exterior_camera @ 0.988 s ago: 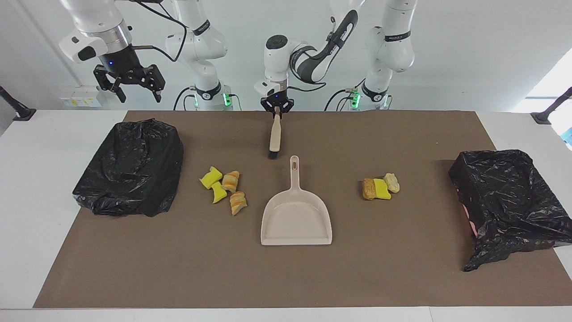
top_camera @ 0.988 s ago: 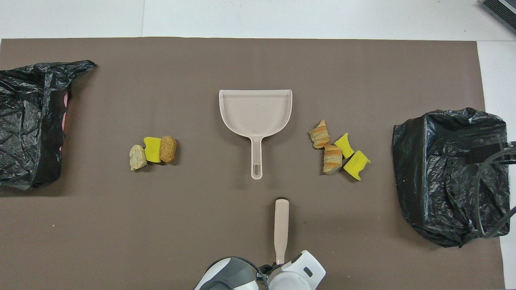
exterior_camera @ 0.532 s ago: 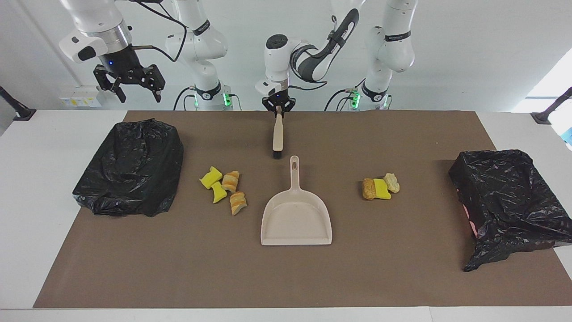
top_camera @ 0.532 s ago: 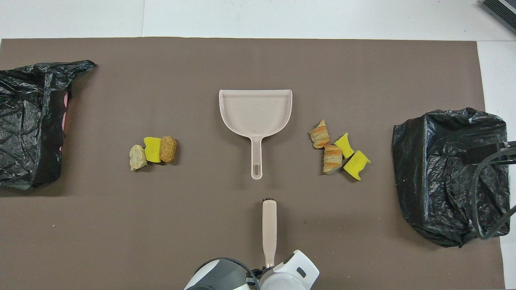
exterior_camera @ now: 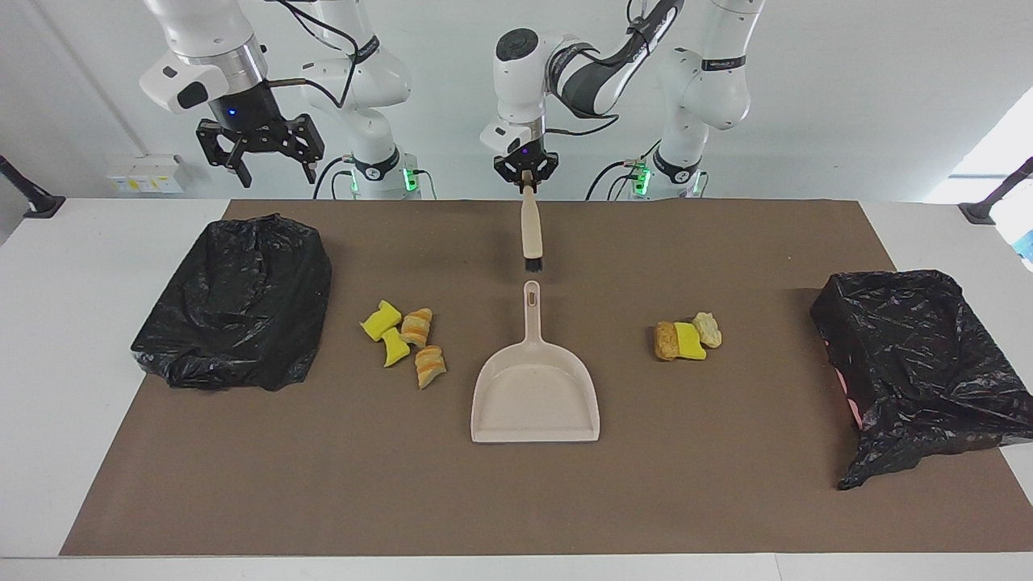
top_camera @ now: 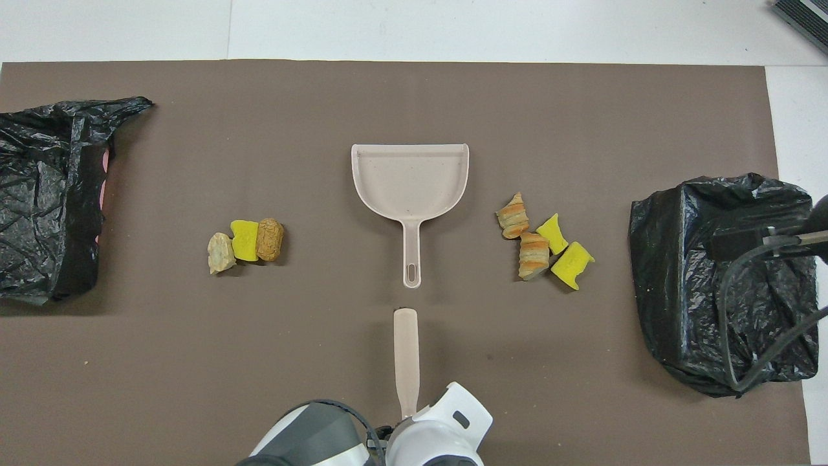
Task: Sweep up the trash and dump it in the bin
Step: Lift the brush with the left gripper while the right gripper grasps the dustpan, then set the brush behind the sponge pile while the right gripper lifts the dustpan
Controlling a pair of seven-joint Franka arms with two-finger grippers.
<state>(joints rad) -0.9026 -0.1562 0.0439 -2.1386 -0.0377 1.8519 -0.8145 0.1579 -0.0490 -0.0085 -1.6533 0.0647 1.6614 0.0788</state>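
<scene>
So the left gripper [exterior_camera: 526,174] has its jaws clamped tight on the thin end of a beige brush [exterior_camera: 531,234], which is held pretty much level with the dark bristles at the far end, up in the air over the brown mat [exterior_camera: 726,500] just robot-side of the dustpan's handle tip. From overhead the brush's long axis lines up with the dustpan handle, running straight away from the robots. The beige dustpan [exterior_camera: 534,395] lies flat mid-mat, handle pointing toward the robots and the wide mouth pointing away from them. Trash sits in two little clusters either side of it: toward the right arm's end, two yellow sponge bits and two striped bread chunks [exterior_camera: 403,339], and toward the left arm's end, a yellow sponge piece squeezed between a brown chunk and a pale one [exterior_camera: 687,339]. Each end of the worktop [exterior_camera: 48,339] has a bin lined with a black bag [exterior_camera: 234,303] [exterior_camera: 916,363]. The right gripper [exterior_camera: 260,155] waits over the bin at its own end, jaws spread wide with nothing in them.
</scene>
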